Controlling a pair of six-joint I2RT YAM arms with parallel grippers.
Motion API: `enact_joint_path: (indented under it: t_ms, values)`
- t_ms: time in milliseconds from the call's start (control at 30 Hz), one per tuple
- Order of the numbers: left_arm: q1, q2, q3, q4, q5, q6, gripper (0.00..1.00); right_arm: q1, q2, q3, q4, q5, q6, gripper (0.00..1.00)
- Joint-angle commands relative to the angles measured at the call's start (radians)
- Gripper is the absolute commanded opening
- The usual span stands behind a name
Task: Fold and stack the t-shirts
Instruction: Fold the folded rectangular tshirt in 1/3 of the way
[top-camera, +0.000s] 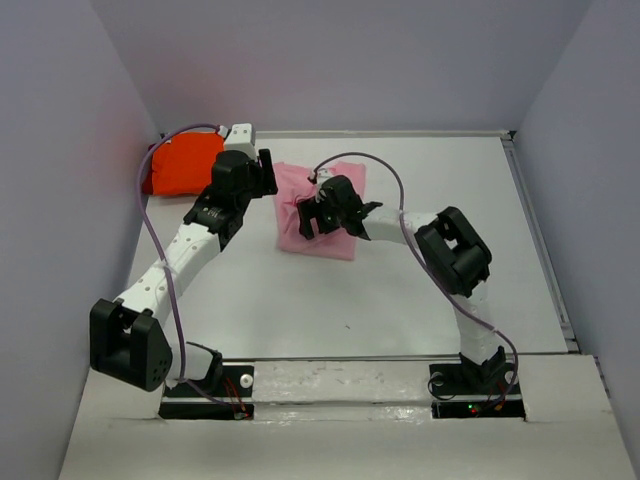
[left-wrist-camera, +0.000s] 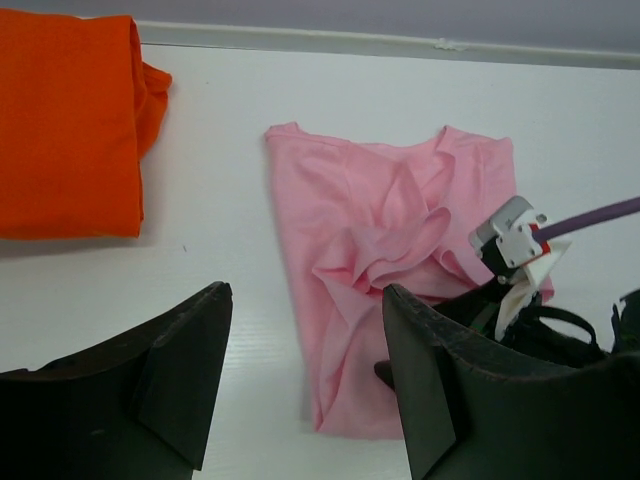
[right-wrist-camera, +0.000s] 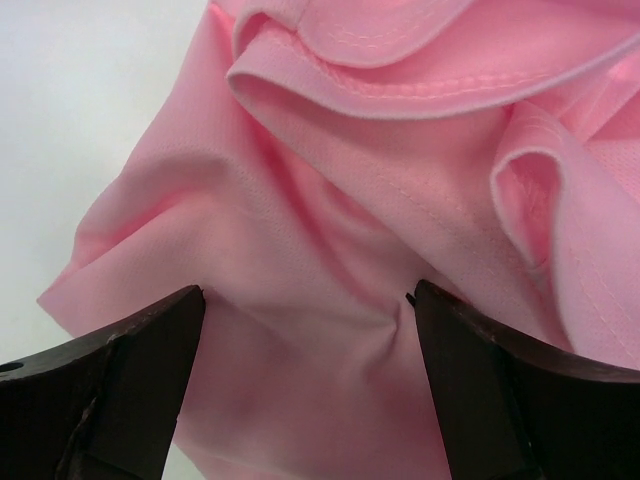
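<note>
Two t-shirts lie on the table: the overhead view places the folded orange t-shirt in the far left corner and the rumpled pink t-shirt nearer the middle, while only the wrist views show the left gripper gaping towards the pink t-shirt and the right gripper spread wide astride pink folds.

Lab cell; plain walls, white table

Left arm, right arm outstretched — jaws apart.
</note>
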Motion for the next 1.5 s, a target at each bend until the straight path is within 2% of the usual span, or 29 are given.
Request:
enact_joint_path:
  t_ms: [0,200,367,567,1033,1467]
  values:
    - [0.004,-0.009,0.009,0.023,-0.012,0.009,0.71,0.099,-0.081,-0.159,-0.025,0.025,0.108,0.90]
    - [0.006,-0.014,0.007,0.022,-0.023,0.014,0.71,0.263,-0.221,-0.343,-0.002,0.117,0.243,0.90]
    - [0.006,-0.014,0.011,0.022,-0.015,0.012,0.71,0.303,-0.322,-0.440,-0.010,0.210,0.299,0.91]
    - [0.004,-0.010,0.009,0.023,-0.009,0.011,0.71,0.303,-0.303,-0.361,-0.085,0.293,0.241,0.92]
    - [0.006,-0.010,0.011,0.022,-0.003,0.011,0.71,0.282,-0.237,-0.183,-0.142,0.344,0.156,0.94]
    - [0.006,-0.020,0.009,0.025,0.007,0.006,0.71,0.194,-0.195,-0.144,-0.145,0.393,0.110,0.94]
